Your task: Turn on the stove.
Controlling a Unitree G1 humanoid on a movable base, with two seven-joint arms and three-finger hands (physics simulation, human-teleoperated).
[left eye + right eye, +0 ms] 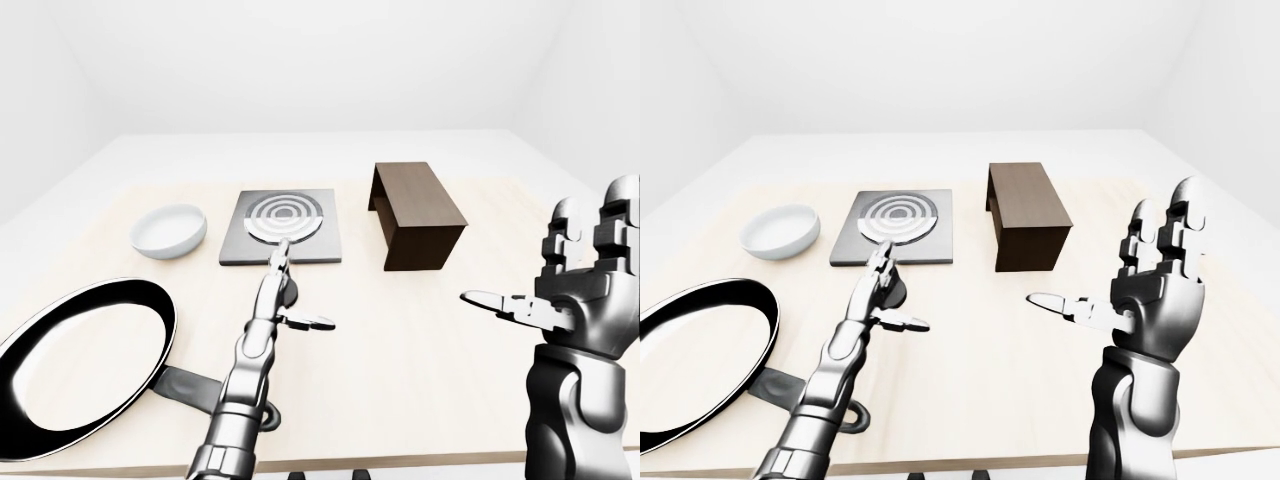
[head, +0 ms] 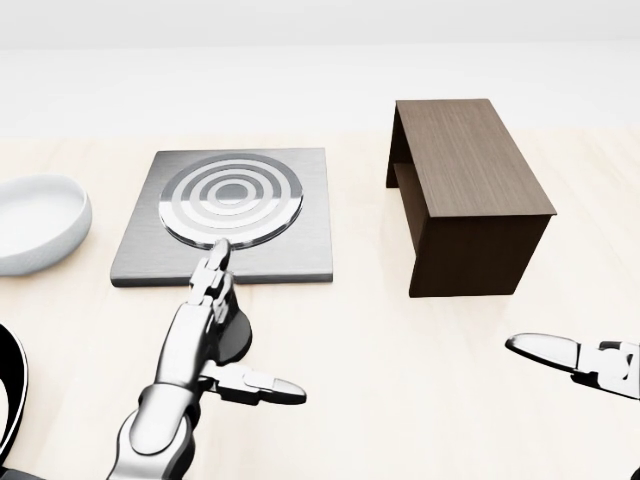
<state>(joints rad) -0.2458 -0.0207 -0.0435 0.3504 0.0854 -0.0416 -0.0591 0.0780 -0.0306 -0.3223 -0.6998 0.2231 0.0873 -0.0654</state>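
The stove (image 2: 300,185) is a flat grey square plate with a ringed silver burner (image 2: 232,197), lying on the light wooden table at the upper middle of the head view. My left hand (image 2: 240,320) is open, its straight fingers (image 2: 212,275) reaching to the stove's near edge just below the burner, thumb stuck out to the right. A dark round thing (image 2: 238,345) lies partly hidden under that hand; I cannot tell what it is. My right hand (image 1: 1120,265) is open and empty, raised at the right, away from the stove.
A dark wooden open-sided box (image 2: 470,190) stands right of the stove. A white bowl (image 1: 168,230) sits left of it. A large black frying pan (image 1: 80,365) lies at the lower left, its handle near my left forearm. The table's edge runs along the bottom.
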